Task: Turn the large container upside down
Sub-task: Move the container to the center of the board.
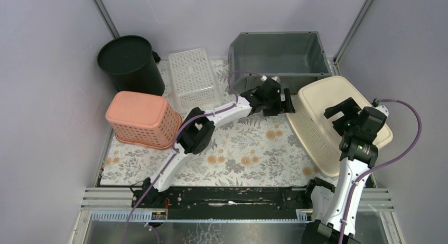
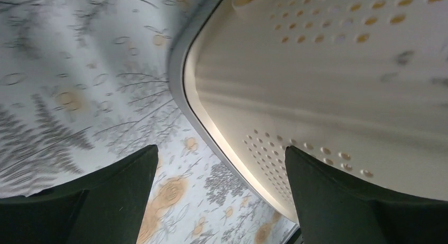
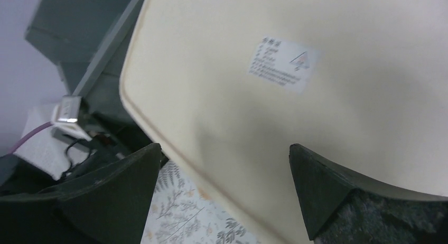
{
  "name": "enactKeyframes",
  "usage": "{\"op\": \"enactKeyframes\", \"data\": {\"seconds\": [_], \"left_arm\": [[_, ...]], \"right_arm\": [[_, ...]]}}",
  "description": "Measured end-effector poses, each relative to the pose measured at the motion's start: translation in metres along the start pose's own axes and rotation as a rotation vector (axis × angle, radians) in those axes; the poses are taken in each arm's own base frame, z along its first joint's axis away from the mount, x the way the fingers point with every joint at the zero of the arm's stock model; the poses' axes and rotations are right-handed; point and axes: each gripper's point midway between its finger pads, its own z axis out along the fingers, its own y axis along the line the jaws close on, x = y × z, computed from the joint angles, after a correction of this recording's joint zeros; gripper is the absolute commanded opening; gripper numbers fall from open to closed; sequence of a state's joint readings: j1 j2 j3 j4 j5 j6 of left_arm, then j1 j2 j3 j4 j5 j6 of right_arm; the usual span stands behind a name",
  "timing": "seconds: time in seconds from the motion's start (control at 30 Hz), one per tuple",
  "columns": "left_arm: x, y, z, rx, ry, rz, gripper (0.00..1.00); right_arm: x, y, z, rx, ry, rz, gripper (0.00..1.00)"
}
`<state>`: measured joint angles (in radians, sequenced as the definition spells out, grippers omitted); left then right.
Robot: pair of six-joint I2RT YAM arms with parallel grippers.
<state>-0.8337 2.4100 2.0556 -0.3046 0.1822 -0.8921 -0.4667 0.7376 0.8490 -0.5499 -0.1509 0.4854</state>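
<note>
The large container (image 1: 319,104) is a cream perforated basket at the right of the flowered mat (image 1: 248,146), lying bottom up and tilted. Its flat base (image 3: 264,96) carries a white label (image 3: 282,64). My left gripper (image 1: 289,103) is at the basket's left rim, open; in the left wrist view the holed wall (image 2: 317,96) and grey-edged rim pass between its fingers (image 2: 222,165), touching neither. My right gripper (image 1: 341,111) hovers open above the base, its fingers (image 3: 224,159) straddling the base's edge.
A grey bin (image 1: 280,54) stands at the back behind the cream basket. A white mesh basket (image 1: 194,77), a black bucket (image 1: 131,62) and an overturned orange basket (image 1: 142,119) fill the back left. Walls close in on both sides.
</note>
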Motion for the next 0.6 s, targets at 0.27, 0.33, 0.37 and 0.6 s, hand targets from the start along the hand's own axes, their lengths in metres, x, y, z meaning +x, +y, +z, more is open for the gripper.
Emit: {"op": "enactKeyframes", "data": {"seconds": [0.27, 0.33, 0.37, 0.6], "left_arm": [[0.030, -0.020, 0.027, 0.057, 0.062, 0.027, 0.97], [0.038, -0.022, 0.029, 0.066, 0.082, 0.023, 0.97], [0.041, -0.023, 0.030, 0.070, 0.092, 0.021, 0.97], [0.060, -0.047, 0.030, 0.200, 0.181, -0.010, 0.98]], "right_arm": [[-0.004, 0.035, -0.008, -0.125, 0.070, 0.077, 1.00], [-0.012, 0.049, -0.013, -0.169, 0.072, 0.086, 1.00], [-0.016, 0.056, -0.016, -0.196, 0.072, 0.089, 1.00], [-0.034, 0.096, -0.015, -0.360, 0.115, 0.098, 0.98]]}}
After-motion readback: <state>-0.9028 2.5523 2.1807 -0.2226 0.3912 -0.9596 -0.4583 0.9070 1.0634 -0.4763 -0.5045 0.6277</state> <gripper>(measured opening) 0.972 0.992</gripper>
